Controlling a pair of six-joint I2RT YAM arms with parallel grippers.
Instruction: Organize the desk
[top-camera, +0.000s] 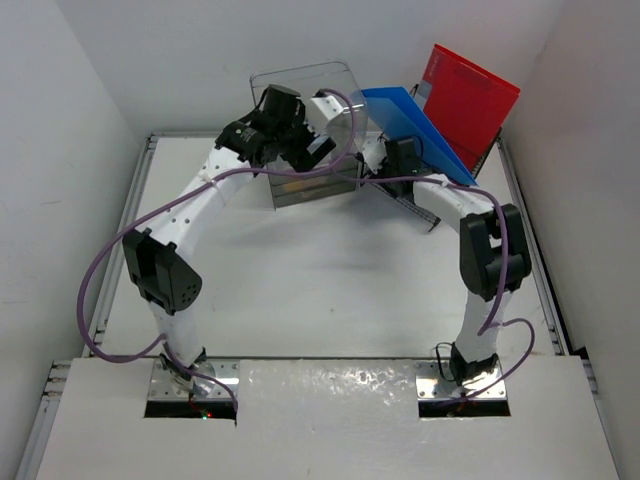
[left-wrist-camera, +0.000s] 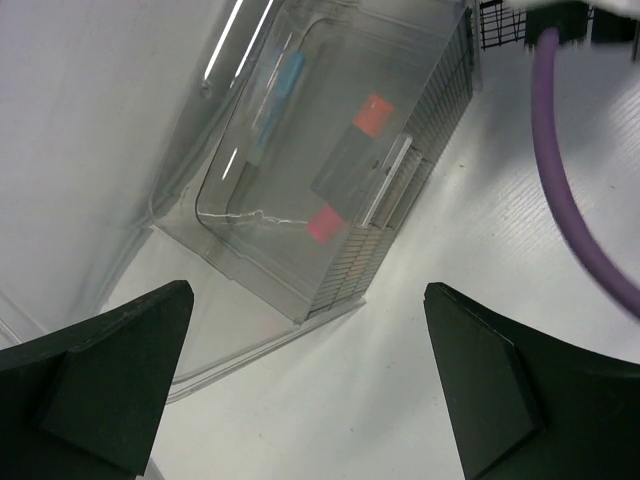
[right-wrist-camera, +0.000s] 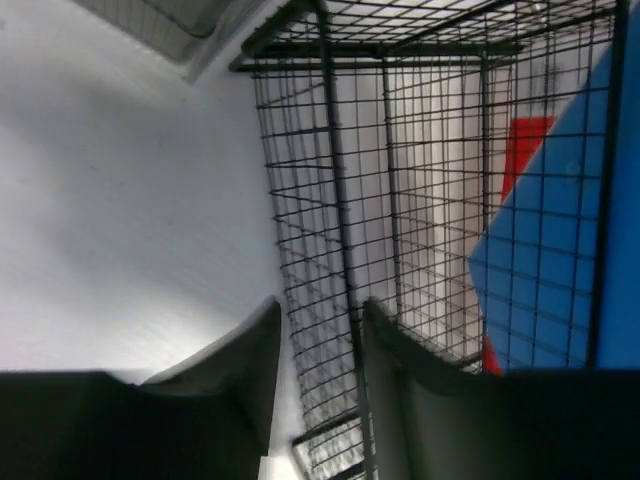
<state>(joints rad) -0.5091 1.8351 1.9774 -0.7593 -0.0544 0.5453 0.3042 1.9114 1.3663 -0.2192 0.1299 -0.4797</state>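
The white desk (top-camera: 320, 290) carries a clear plastic bin (top-camera: 300, 80) at the back centre and a black wire rack (top-camera: 420, 205) at the back right. A blue folder (top-camera: 415, 125) and a red folder (top-camera: 470, 95) lean in the rack. My left gripper (top-camera: 318, 148) hovers beside the bin, open and empty. In the left wrist view the gripper (left-wrist-camera: 310, 300) has bare desk between its fingers, with the bin (left-wrist-camera: 320, 170) just beyond. My right gripper (right-wrist-camera: 322, 310) has its jaws nearly closed on either side of the rack's mesh wall (right-wrist-camera: 420, 150).
Small orange (left-wrist-camera: 373, 115), pink (left-wrist-camera: 323, 225) and light blue (left-wrist-camera: 285, 75) items show through the bin's wall. A purple cable (left-wrist-camera: 560, 180) hangs near the left gripper. White wall panels close in the back and both sides. The blue folder (right-wrist-camera: 560, 250) shows through the mesh.
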